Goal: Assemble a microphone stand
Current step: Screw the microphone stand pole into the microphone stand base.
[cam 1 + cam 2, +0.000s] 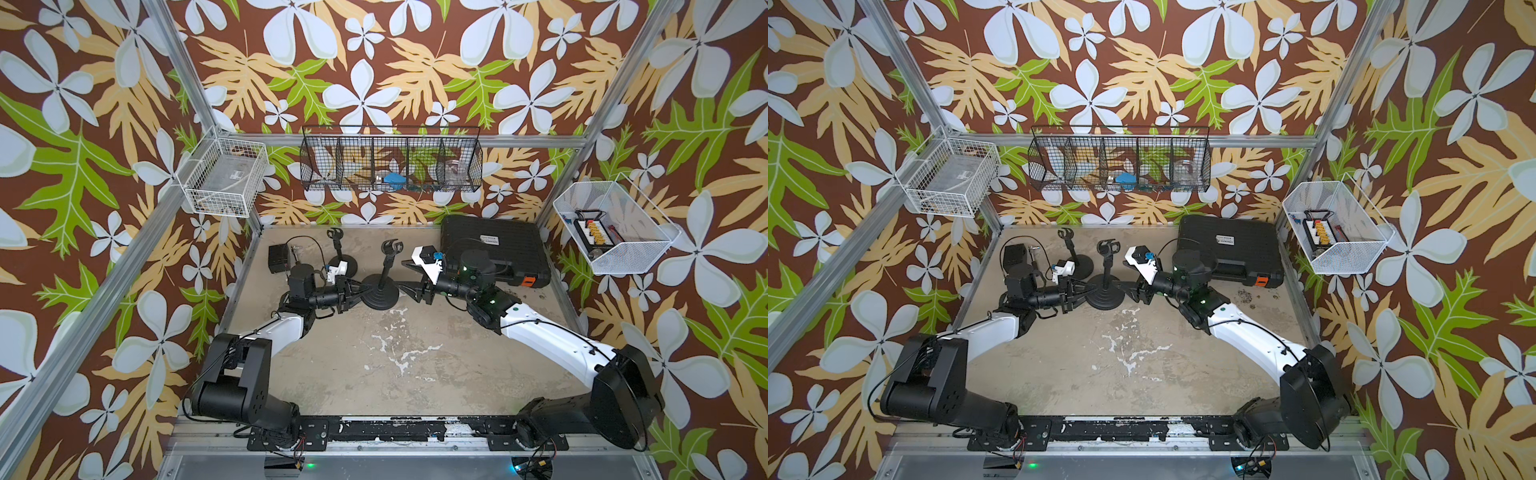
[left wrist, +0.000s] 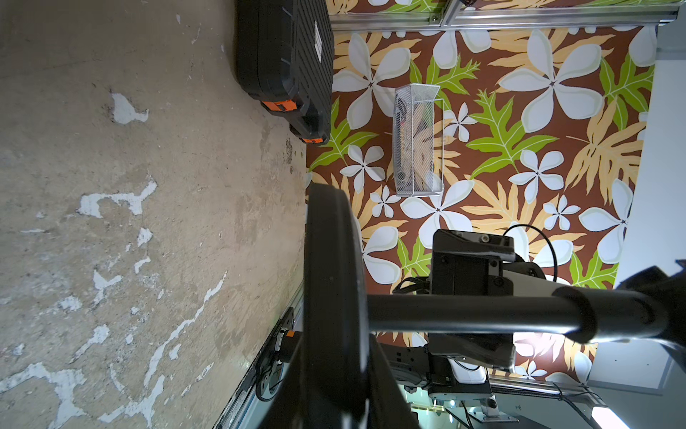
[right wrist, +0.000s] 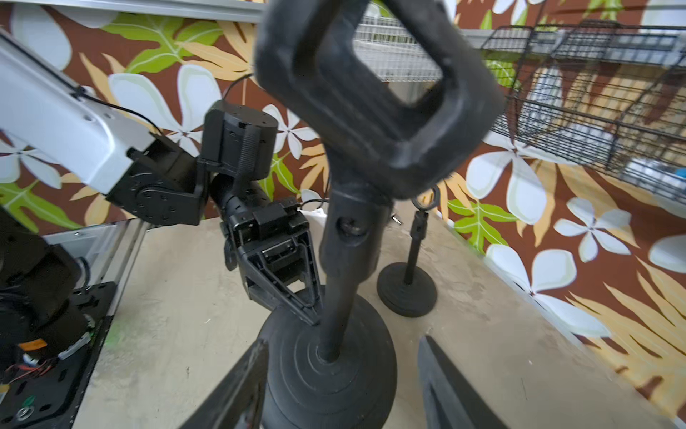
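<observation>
Right wrist view: the microphone stand is upright in the air above the desk. Left fingers pinch its pole at 9 o'clock, and right fingers hang spread open at 3 (gripping nothing). A sideways tug could topple it onto the second stand at 11.

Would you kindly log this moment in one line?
left gripper: shut on stand pole | right gripper: open beside pole | microphone stand: upright
</observation>
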